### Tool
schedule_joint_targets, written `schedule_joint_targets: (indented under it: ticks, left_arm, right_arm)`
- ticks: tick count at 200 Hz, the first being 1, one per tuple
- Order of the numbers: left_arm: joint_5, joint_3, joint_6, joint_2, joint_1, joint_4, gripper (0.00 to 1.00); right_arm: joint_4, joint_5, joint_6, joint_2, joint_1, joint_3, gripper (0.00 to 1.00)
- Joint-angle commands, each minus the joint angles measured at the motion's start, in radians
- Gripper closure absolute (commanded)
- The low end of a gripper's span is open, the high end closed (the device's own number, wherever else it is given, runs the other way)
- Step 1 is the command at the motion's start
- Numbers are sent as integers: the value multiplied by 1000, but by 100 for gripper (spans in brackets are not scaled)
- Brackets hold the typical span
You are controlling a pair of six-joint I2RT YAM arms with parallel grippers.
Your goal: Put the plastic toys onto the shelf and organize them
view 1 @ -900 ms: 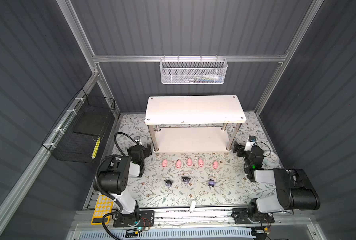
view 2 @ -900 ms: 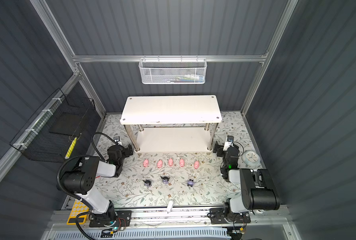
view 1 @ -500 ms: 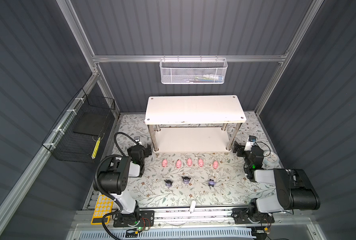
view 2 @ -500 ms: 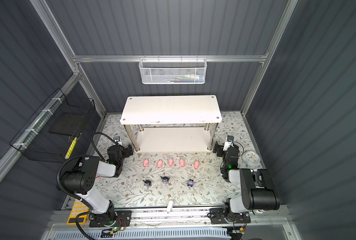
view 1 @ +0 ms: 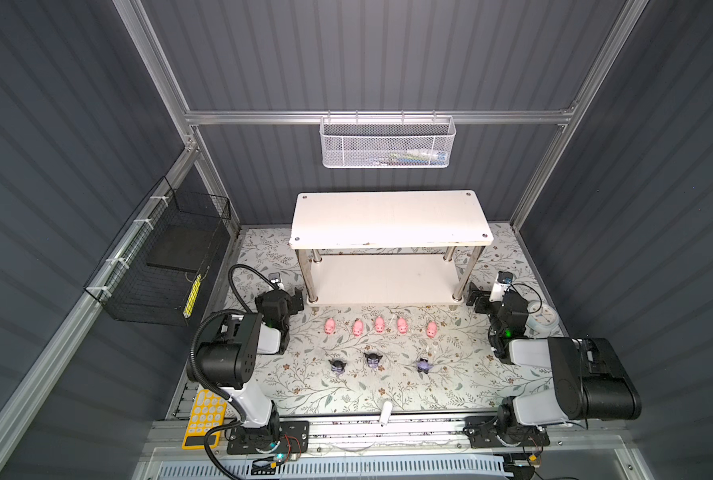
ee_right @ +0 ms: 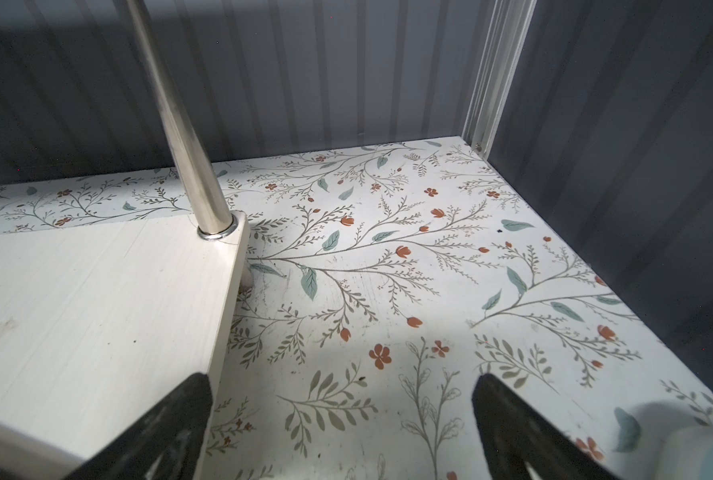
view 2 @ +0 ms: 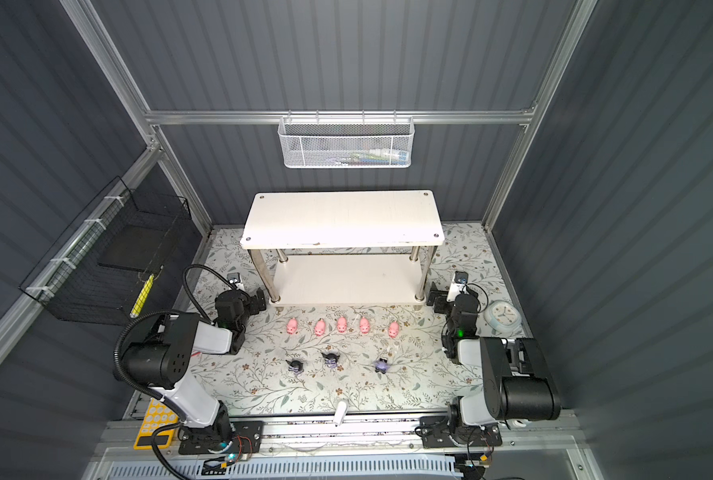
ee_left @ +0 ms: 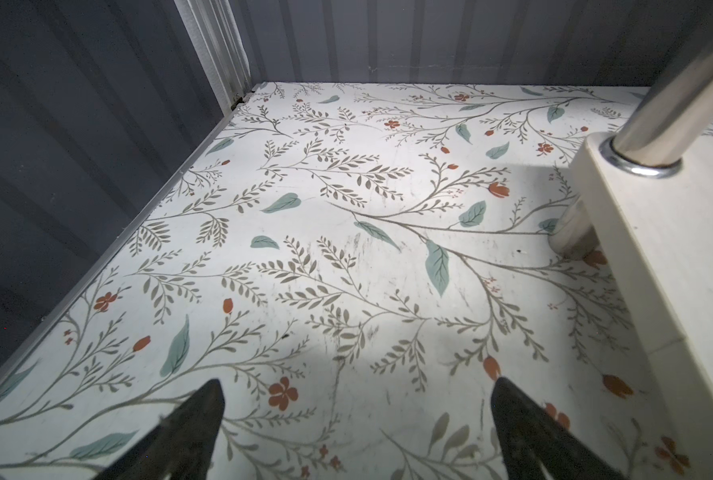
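Several pink pig toys stand in a row on the floral mat, just in front of the white two-tier shelf. Three black-eared purple figurines form a second row nearer the front. Both shelf boards are bare. My left gripper is open by the shelf's front left leg, holding nothing. By the front right leg my right gripper is also open and empty, next to the lower board. No toy shows in either wrist view.
A white mesh basket hangs on the back wall and a black wire basket on the left wall. A pale-blue clock-like dish lies right of my right arm. A small white cylinder and a yellow keypad sit at the front edge.
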Motion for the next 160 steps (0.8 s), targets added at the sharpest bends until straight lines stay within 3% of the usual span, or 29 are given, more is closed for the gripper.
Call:
schedule_joint_targets:
  ticks: [1, 150, 160]
  left_arm:
    - [13, 21, 21, 10, -3, -10, 0]
    - [12, 18, 22, 9, -3, -6, 0]
    - [-29, 23, 13, -9, -3, -19, 0]
  right_arm:
    - [-1, -9, -7, 4, -5, 22, 1]
    - [-3, -10, -5, 1, -5, 22, 1]
    - [-26, 28, 6, -15, -5, 29, 1]
